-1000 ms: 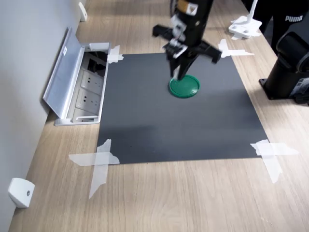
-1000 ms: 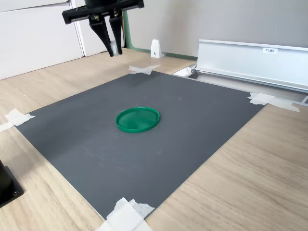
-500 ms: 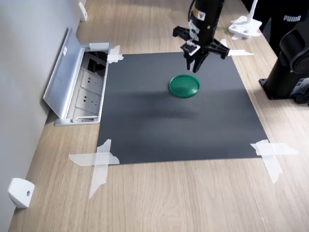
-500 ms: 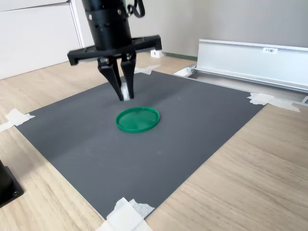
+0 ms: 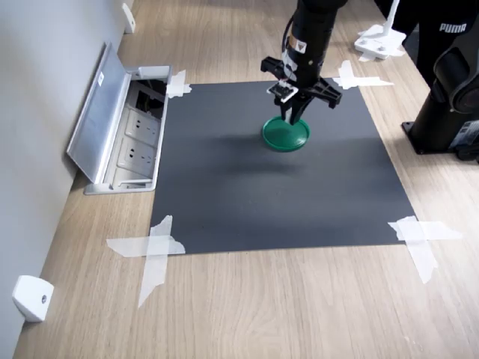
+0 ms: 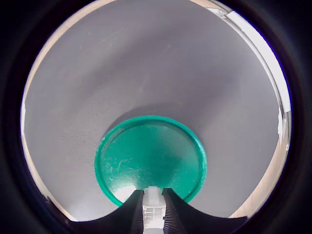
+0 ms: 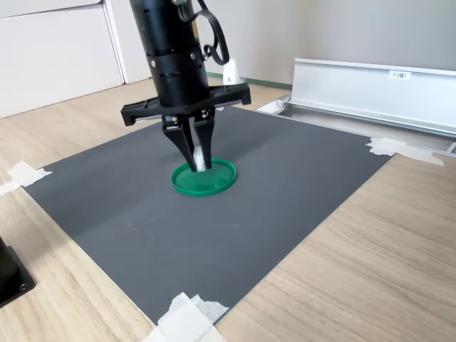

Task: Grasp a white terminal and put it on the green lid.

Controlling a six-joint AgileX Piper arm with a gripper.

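Gripper [image 7: 197,165] pinches the white terminal [image 6: 152,204] between its tips — hanging directly over the green lid [image 7: 214,181], toward its near rim in the wrist view — so straight down looks right.

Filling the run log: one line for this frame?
phase: place | pincer: shut on terminal | position: over lid near its rim | released: no | lid on mat

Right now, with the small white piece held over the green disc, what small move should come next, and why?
Probably lower a little more, then open the jaws. The gripper is shut on the tiny white plastic terminal, and in the wrist view it hangs over the near part of the flat round green plastic lid. No view shows whether the terminal touches the lid yet.
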